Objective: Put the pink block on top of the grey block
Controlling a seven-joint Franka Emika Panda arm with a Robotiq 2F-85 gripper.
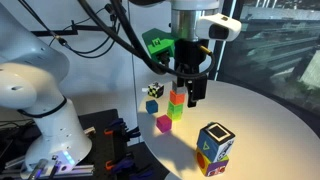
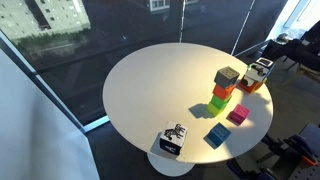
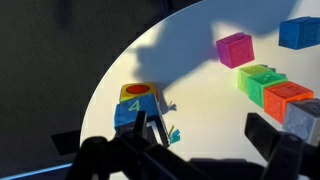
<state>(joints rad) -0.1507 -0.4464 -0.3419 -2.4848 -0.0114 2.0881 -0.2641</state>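
Observation:
The pink block point(image 1: 164, 123) is a small magenta cube lying on the white round table point(image 1: 250, 120); it also shows in an exterior view point(image 2: 238, 115) and in the wrist view point(image 3: 236, 48). The grey block point(image 2: 227, 76) tops a stack over an orange cube point(image 2: 224, 90) and a green cube point(image 2: 218, 102). In the wrist view the grey block point(image 3: 305, 118) sits at the right edge. My gripper point(image 1: 192, 97) hangs open and empty beside the stack, apart from the pink block. In the wrist view its dark fingers point(image 3: 205, 135) are spread, one at the large patterned cube and one by the grey block.
A large multicoloured patterned cube point(image 1: 214, 147) stands near the table's edge point(image 3: 135, 105). A blue block point(image 2: 216, 136) and a black-and-white patterned cube point(image 2: 173, 142) lie nearby. The robot's white base point(image 1: 40, 100) stands beside the table.

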